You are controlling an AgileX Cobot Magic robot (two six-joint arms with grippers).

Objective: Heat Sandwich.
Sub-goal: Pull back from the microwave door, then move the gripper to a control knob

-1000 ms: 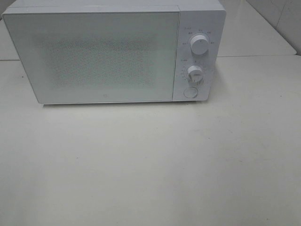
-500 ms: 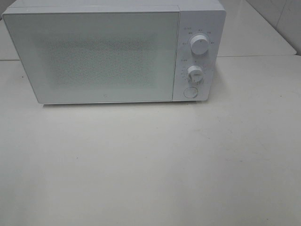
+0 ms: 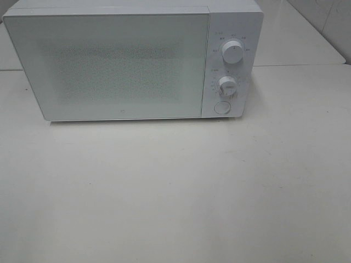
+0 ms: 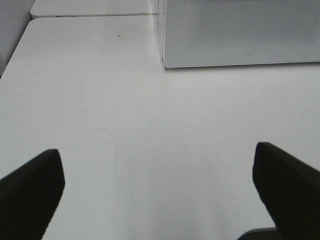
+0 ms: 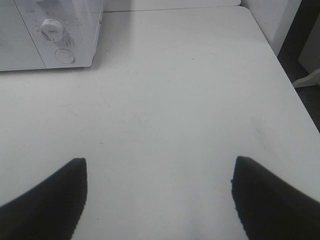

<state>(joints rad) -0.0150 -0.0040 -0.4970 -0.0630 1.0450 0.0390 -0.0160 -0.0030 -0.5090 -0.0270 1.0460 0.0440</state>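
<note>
Exterior high, closed microwave [image 3: 131,63] (interior hidden), left gripper [image 4: 157,152] and right gripper [image 5: 160,161] spread wide, empty

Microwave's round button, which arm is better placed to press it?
Right, probably. The button sits on the microwave's right end, within the right wrist view; the right gripper is open and empty.

I see a smooth white plastic microwave [image 3: 233,22], finely speckled door [image 3: 109,66], smooth faintly shiny table [image 3: 175,192], matt black left gripper [image 4: 157,152].
</note>
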